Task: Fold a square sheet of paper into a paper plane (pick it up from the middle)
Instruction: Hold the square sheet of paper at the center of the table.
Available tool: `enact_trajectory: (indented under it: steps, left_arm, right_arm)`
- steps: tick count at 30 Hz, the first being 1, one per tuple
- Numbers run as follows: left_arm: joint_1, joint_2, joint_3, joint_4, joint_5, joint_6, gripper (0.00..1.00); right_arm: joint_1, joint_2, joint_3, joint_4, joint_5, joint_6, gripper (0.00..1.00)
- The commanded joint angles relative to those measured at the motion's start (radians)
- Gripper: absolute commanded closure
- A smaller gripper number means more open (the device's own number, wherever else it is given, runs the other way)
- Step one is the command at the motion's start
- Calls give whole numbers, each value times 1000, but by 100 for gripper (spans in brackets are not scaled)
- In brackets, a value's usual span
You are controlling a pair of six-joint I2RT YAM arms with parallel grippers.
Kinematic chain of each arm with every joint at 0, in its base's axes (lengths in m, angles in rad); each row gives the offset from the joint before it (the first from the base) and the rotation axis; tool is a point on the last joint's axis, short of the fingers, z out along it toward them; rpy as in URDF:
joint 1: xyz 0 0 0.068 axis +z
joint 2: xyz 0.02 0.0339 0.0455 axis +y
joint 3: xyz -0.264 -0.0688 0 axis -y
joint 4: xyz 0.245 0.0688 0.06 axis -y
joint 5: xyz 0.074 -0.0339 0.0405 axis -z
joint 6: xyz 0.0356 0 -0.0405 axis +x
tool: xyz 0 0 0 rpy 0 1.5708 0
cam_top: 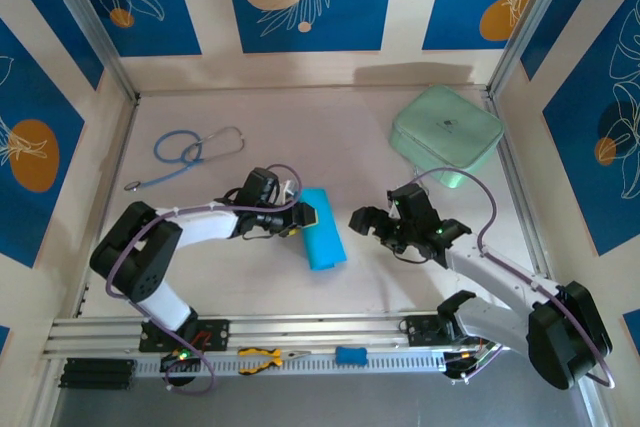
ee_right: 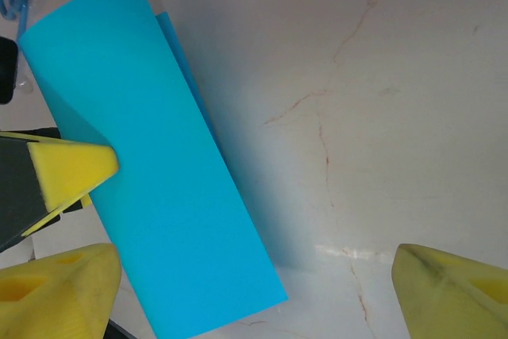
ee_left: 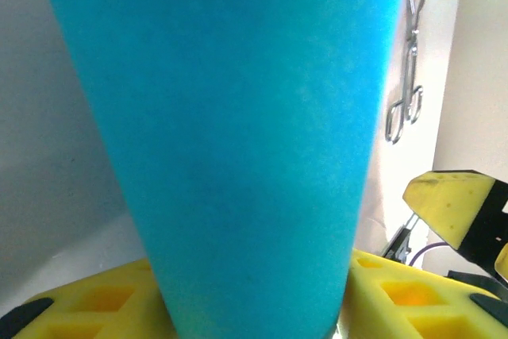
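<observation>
Mid-tabletop (cam_top: 400, 287): square sheet of paper (cam_top: 324, 237), bright cyan, folded over into a long rectangle, long side running near to far with a slight tilt. In the right wrist view, top layer not flush with the bottom one (sliver of lower layer peeking out along one long edge), shadow under that edge, so not lying fully flat. Left gripper (cam_top: 302, 217) at the paper's left edge, toward the far end. Jaws partly spread, one on either side of the paper in the left wrist view, with one yellow fingertip (ee_right: 75, 171) lying on the top layer at that edge. Cannot tell whether actually pinching the paper or just bracketing it. Right gripper (cam_top: 372, 223) just right of the paper, apart from it, over bare tabletop. Jaws spread wide, holding nothing, only tabletop and a corner of the sheet below them. Far right: mint-green case (cam_top: 447, 134), well apart from the paper. Far left: blue-tubed stethoscope (cam_top: 190, 152). On the near rail (cam_top: 300, 332): yellow-handled pliers (cam_top: 262, 358) and a small blue block (cam_top: 351, 355).
</observation>
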Motion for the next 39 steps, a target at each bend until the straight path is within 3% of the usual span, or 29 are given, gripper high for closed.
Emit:
enact_trajectory:
  steps: [1, 11, 26, 39]
  left_arm:
    - [-2, 17, 2, -51, -21, 47, 49]
    - [-3, 57, 26, -110, -44, 95, 47]
    - [-13, 141, 79, -46, 47, 91, 48]
    - [-26, 75, 150, -337, -183, 192, 34]
  right_arm:
    - [5, 28, 14, -1, -34, -18, 10]
    - [8, 120, 47, -4, -103, -9, 11]
    - [10, 133, 33, 0, -82, 4, 12]
    - [11, 136, 27, 29, -99, -1, 12]
